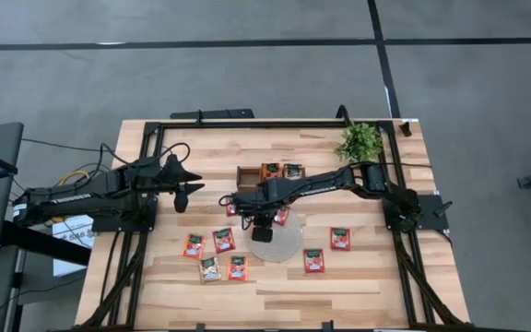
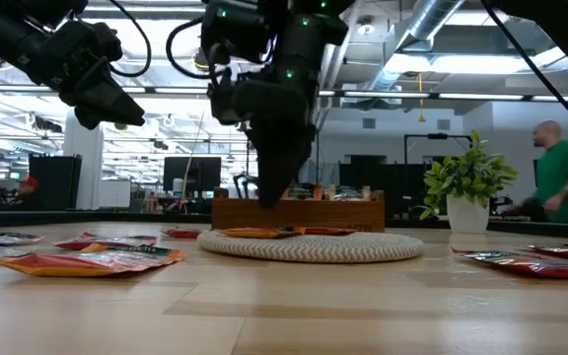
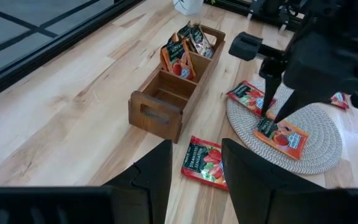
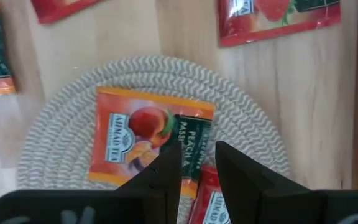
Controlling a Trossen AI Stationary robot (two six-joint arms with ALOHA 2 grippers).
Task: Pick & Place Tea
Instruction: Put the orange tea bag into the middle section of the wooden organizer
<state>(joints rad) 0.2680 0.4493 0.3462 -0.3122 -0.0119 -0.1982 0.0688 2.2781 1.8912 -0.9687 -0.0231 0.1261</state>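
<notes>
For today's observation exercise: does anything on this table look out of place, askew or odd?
Only the tea sachets. A few stand in the wooden tray, but others lie scattered at odd angles on the table, and two are on the round mat, one right under the right claw. Nothing looks spilled or damaged.

Four cameras ring the round woven mat [image 1: 276, 242].

One looks straight down from high above; one sits at tabletop level, facing the mat [image 2: 311, 245] and the room behind; the right wrist camera looks down on it closely, the left one at a slant from farther off, sharing the mat [image 4: 148, 137].
</notes>
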